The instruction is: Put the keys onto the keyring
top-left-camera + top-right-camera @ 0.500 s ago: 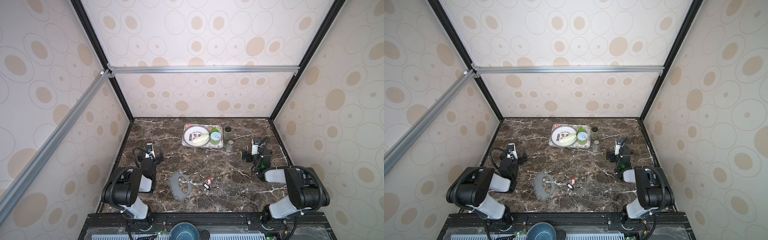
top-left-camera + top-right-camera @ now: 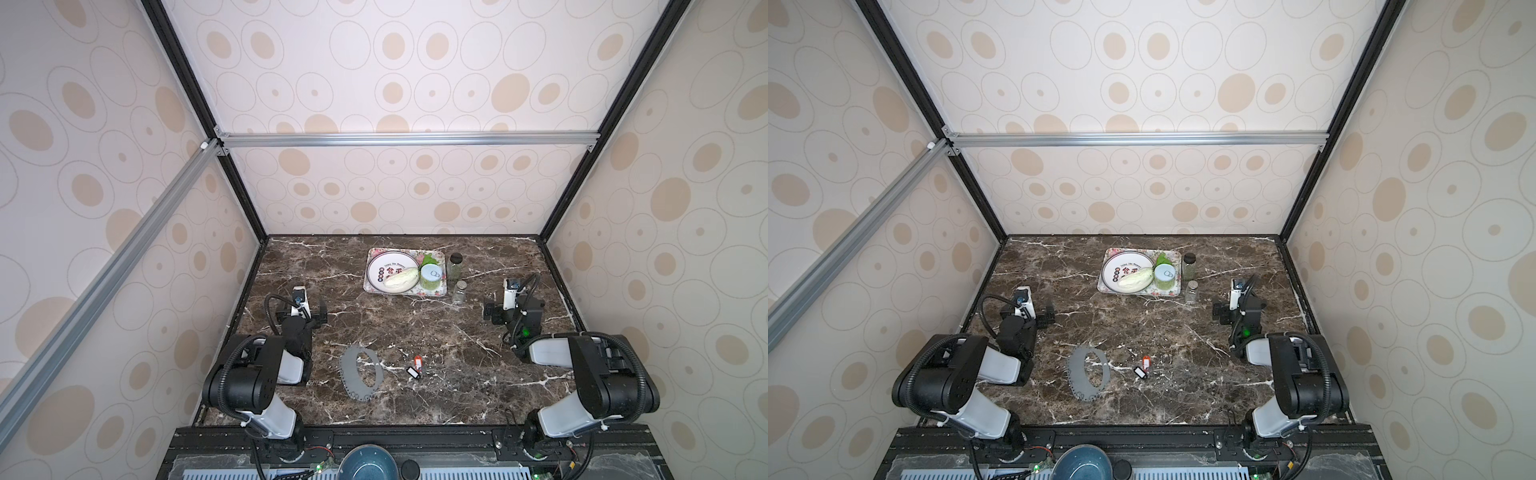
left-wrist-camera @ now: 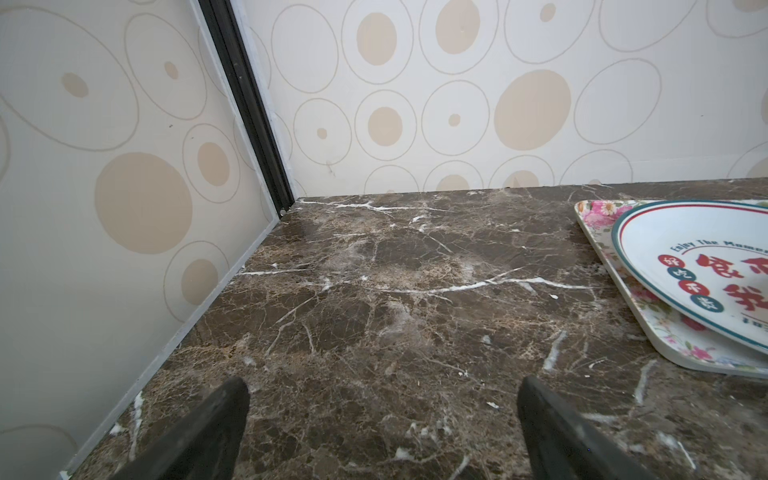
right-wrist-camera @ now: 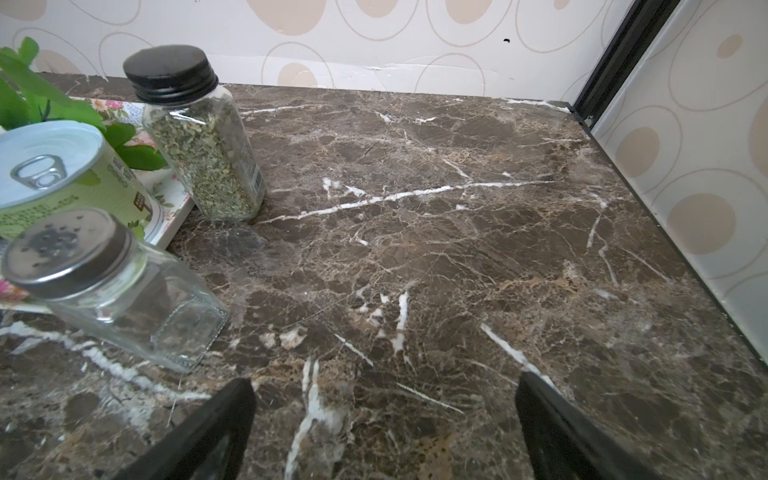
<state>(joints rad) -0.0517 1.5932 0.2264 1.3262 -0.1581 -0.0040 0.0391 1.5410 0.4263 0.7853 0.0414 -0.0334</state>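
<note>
Grey oval keyring (image 2: 360,372) and two small tagged keys (image 2: 1145,362) on a brown marble table (image 2: 457,386).
The thin flat keyring, with a big oval hole and small rim holes, lies near the front, left of centre. The keys lie just to its right, apart from it: a red-orange tag (image 2: 418,363) and a black, white-labelled tag (image 2: 412,372). The left gripper (image 3: 382,395) and the right gripper (image 4: 384,395) gape wide, empty, farther back.

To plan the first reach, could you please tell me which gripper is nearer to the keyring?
Left. The left gripper is just behind the keyring, slightly to its left; the right gripper is well off to its right and equally far back.
</note>
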